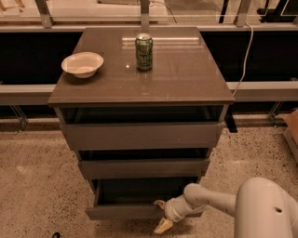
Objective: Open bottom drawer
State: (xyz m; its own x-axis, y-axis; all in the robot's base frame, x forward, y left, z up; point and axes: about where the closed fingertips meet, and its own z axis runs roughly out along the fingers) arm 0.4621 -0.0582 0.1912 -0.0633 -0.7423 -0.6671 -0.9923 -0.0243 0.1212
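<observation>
Grey-brown bottom drawer (121,212) stands partly pulled out beneath two larger ones, its inside lost in shadow. The arm's tool (161,214) sits at the drawer front, pale fingers (163,226) spread wide, one seemingly over the top lip. Lettering on the green can (144,45) on the counter (186,69) is unreadable.

Likely an office or lab hallway: speckled terrazzo floor (32,186), metal railing posts (145,14) along a low ledge, a loose cable (244,56), and a lone 3-drawer desk (186,69). The robot's hand (163,214) is low at the bottom drawer (121,211).
</observation>
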